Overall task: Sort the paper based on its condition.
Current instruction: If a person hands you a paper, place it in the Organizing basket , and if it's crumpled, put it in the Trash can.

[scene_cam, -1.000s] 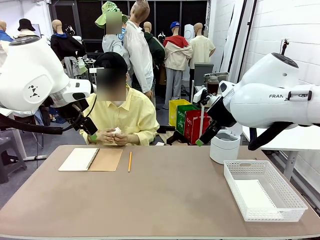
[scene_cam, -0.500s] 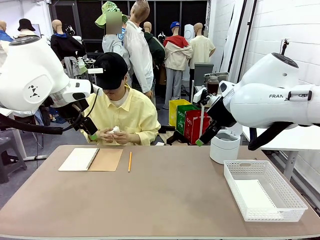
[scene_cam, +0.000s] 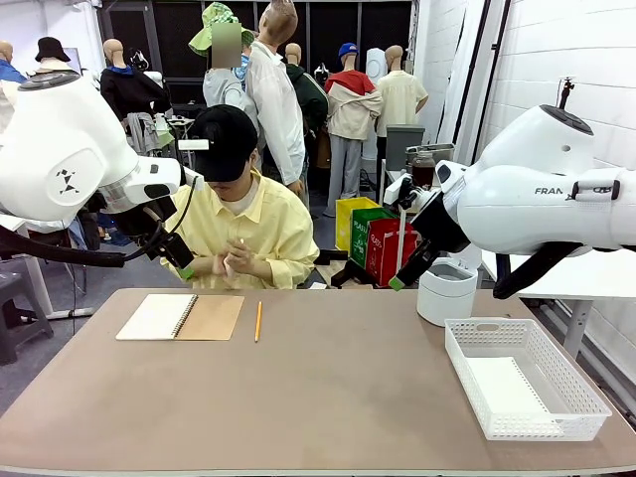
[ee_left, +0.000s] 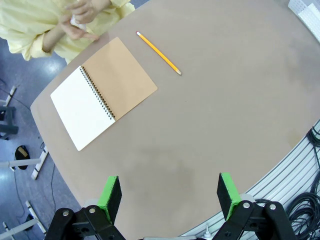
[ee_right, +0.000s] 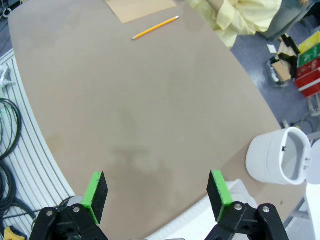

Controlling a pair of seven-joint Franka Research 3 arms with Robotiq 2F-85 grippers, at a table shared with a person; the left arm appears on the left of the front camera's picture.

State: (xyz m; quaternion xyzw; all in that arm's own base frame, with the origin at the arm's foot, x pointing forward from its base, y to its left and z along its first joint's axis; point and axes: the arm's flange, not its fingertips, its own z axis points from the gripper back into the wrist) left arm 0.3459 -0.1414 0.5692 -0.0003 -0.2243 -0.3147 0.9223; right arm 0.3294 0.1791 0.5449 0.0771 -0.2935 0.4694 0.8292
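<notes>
The person at the far side presses both hands together, with a small white lump of paper showing between them in the left wrist view. In the front view the hands hide most of that paper. My left gripper hangs open and empty high above the table's near left part, over the bare top short of the notebook. My right gripper is also open and empty, high over the table's right side. In the front view both grippers, left and right, hang above the far edge.
An open spiral notebook with a tan cover lies at the far left, a yellow pencil beside it. A white mesh basket sits at the right edge, something flat and white inside. A white bin stands behind it.
The person's hands have gone from kneading a visible white ball to pressing flat against each other around it. Neither arm has moved.
</notes>
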